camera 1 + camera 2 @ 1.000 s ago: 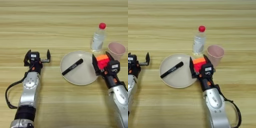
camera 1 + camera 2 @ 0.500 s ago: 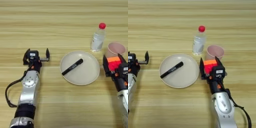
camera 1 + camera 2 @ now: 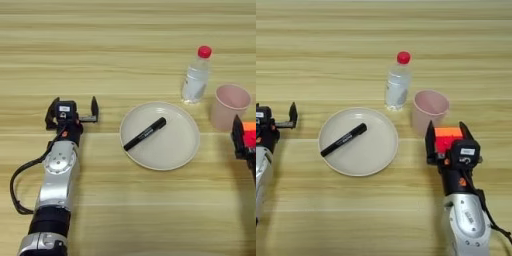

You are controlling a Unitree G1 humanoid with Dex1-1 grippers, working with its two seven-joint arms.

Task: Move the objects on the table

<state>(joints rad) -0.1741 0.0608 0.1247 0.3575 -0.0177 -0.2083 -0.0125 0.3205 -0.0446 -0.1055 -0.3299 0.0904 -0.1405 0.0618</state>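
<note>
My right gripper clamped on puzzle cube, pink cup just ahead-left. Left gripper fingers apart, plate with marker to its right.

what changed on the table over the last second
The right hand, shut on the puzzle cube, carried it off the plate's right edge to the robot's right; it is now just in front of the pink cup. The marker on the plate, bottle, cup and open left hand stayed put.
</note>
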